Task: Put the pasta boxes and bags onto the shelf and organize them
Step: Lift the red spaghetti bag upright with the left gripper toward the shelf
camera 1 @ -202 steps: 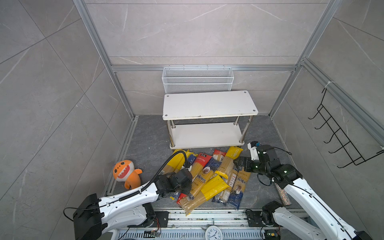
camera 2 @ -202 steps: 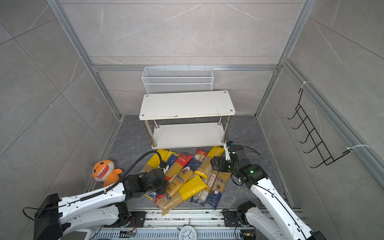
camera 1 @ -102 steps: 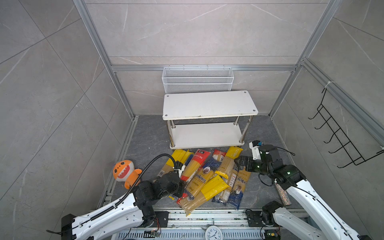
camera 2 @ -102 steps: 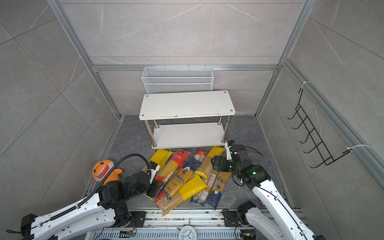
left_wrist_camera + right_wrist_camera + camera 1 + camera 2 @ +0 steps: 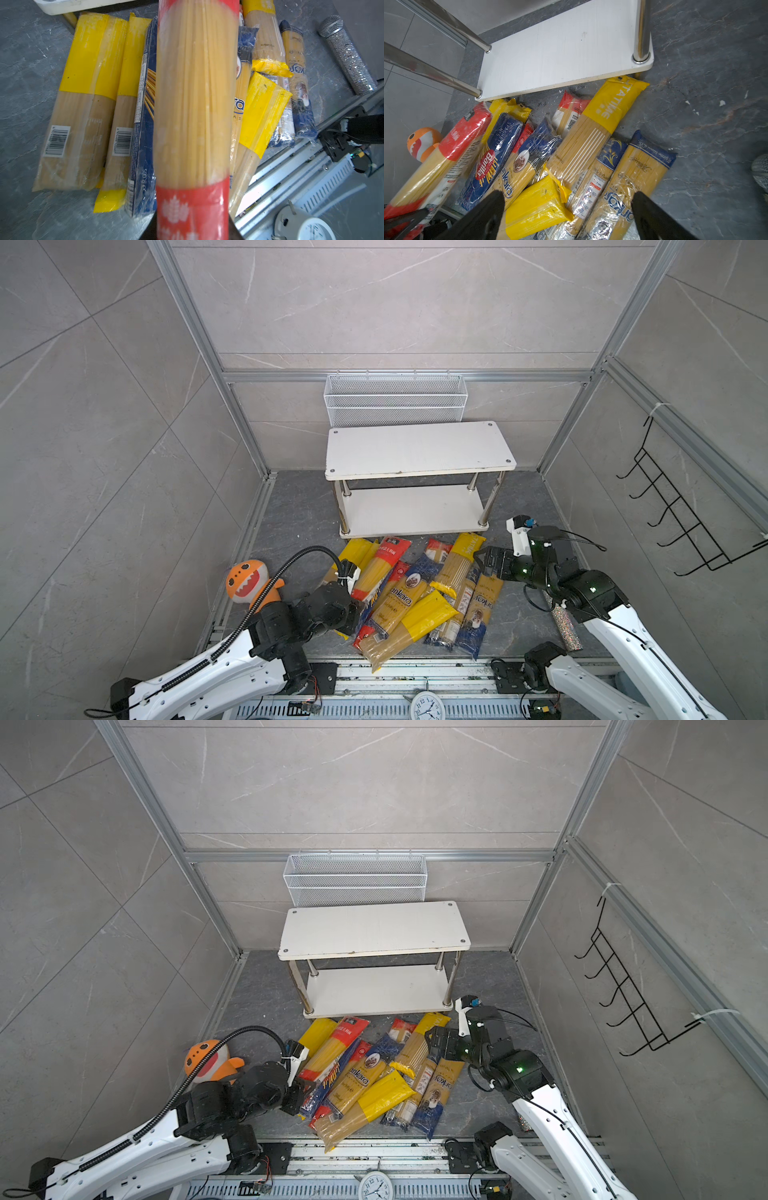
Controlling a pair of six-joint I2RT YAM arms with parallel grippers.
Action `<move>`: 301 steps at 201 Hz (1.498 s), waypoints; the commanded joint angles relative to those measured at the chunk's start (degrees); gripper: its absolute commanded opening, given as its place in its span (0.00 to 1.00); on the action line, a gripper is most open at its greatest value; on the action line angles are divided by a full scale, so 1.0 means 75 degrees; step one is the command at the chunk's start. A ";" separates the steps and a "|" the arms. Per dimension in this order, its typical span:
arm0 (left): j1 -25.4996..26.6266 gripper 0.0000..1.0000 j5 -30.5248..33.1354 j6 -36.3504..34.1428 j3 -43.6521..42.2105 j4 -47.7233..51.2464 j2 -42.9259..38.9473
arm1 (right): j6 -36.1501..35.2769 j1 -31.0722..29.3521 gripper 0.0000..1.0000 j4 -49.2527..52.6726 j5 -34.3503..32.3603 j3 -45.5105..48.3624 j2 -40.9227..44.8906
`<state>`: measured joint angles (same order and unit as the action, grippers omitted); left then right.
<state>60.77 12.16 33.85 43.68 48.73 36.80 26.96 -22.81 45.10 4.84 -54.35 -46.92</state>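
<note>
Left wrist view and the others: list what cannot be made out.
Left wrist view: the red-ended packet is blurred, its far end cut by the edge, and it covers the left end effector.
Both top views: the packet pile overlaps, so lower packets are hidden.
Both top views: the clock is cut by the bottom edge.

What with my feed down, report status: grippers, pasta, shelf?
Left gripper shut on red-ended pasta packet. Right gripper open over the pile. Shelf bare. Nothing blocking it.
</note>
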 commanded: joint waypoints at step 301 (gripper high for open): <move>-0.0010 0.00 0.4287 -0.3741 0.7946 -0.1716 0.4044 | -0.0502 -0.0031 0.99 0.0078 0.0130 -0.1422 -0.0430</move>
<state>60.86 28.69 15.07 97.93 56.31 65.80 24.34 -22.81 46.81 4.62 -62.92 -49.01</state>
